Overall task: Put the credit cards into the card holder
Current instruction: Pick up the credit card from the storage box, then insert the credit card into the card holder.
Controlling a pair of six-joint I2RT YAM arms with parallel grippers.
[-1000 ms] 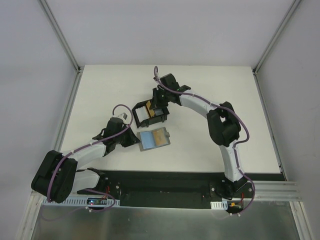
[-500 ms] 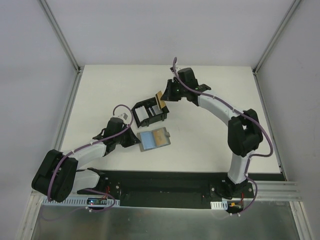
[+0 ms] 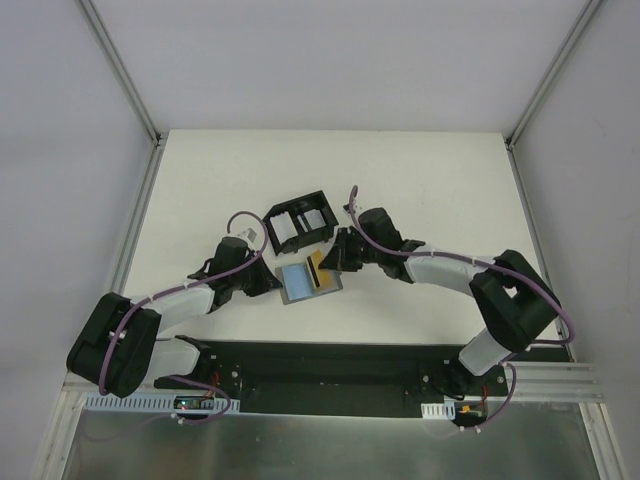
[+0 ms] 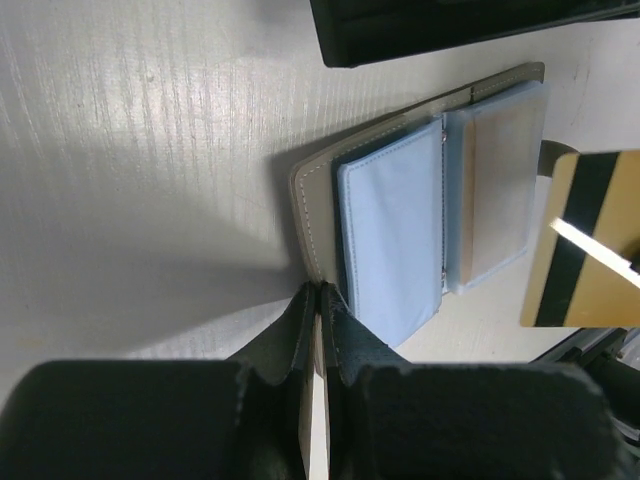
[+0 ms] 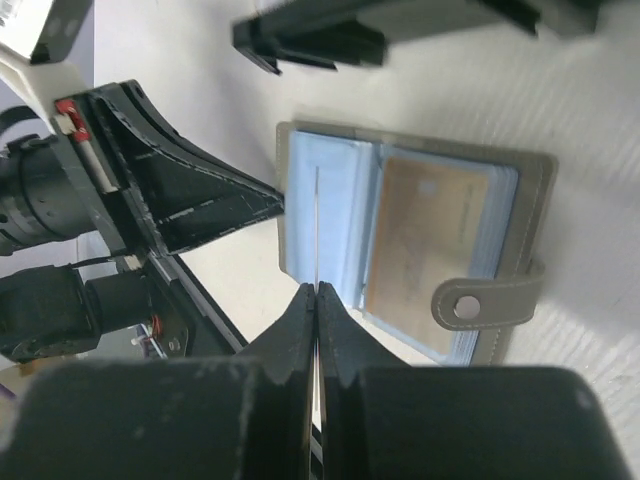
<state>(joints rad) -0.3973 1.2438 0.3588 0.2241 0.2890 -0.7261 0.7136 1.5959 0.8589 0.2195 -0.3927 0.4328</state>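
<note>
Thin gold card [image 3: 316, 269] now over grey wallet [image 3: 294, 284]

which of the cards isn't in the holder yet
The gold card with the black stripe, pinched in the right gripper over the open card holder. The other, paler card already sits in one of its sleeves.

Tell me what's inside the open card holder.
Inside the card holder, one tan card sits in one sleeve; the other pale blue sleeve looks empty. Anything beneath the sleeves is covered.
</note>
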